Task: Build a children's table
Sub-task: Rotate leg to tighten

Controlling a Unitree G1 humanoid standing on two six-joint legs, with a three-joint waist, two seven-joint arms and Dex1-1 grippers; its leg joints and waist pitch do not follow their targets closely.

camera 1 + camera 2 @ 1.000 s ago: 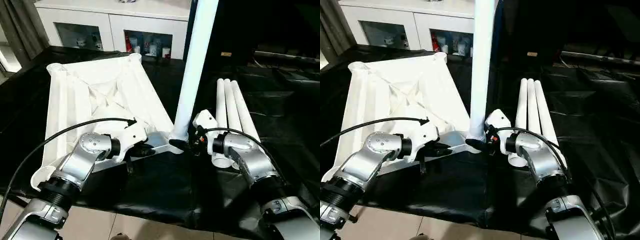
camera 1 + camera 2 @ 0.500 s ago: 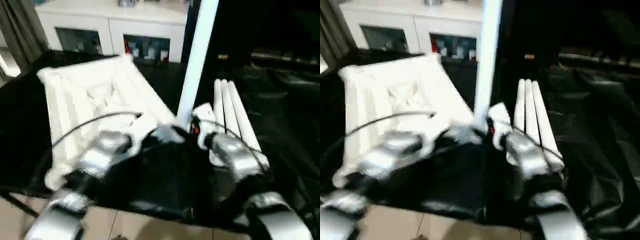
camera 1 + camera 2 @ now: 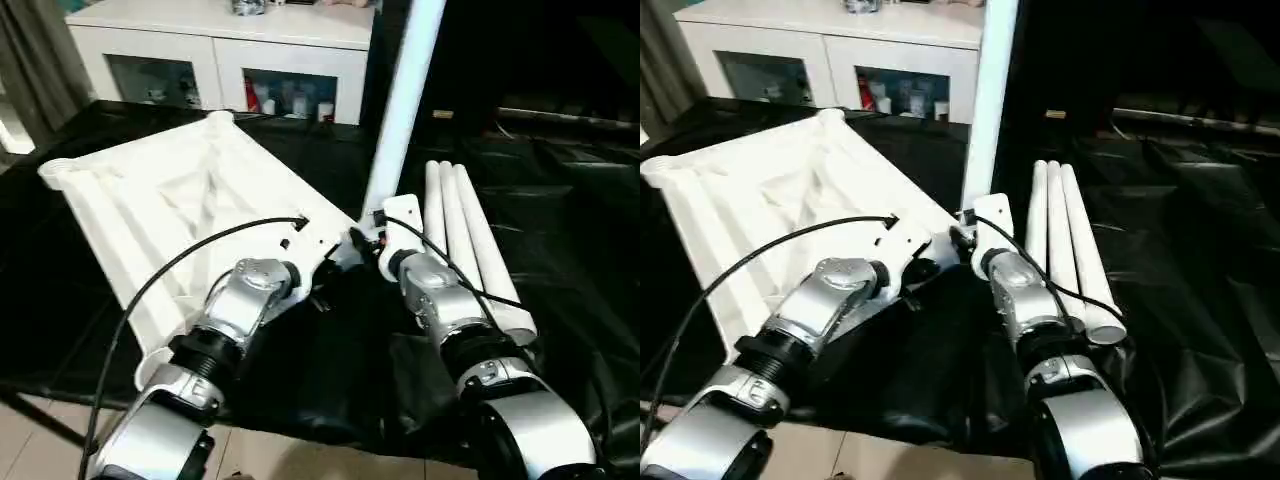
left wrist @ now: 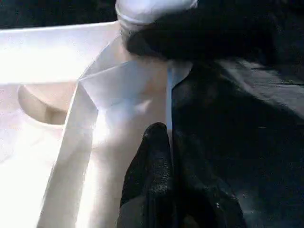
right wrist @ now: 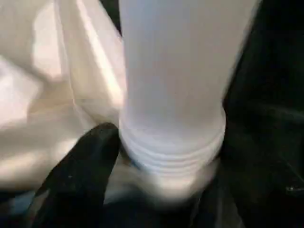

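The L gripper (image 4: 171,156) has its two black fingers (image 4: 152,166) pressed tight together, pinching the thin side edge of the white tabletop (image 3: 170,200). The tabletop lies upside down on the black cloth (image 3: 340,360), ribs facing up. Just past the L fingertips is the corner where one leg (image 3: 405,95) stands straight up. A round socket dip shows off to one side of the fingers, in the L wrist view.

The R gripper (image 5: 142,190) sits at the bottom of that standing leg. One black finger (image 5: 80,166) is right against the ringed base of the tube, where it meets the tabletop corner. The other finger is hard to see, so can't tell if the R one is gripping the leg or just spread around it.

On the far side of the R gripper from the tabletop, three more legs (image 3: 470,240) lie side by side on the cloth, touching each other.

Far behind it all is a white cabinet (image 3: 220,50) w/ glass doors and small things inside.
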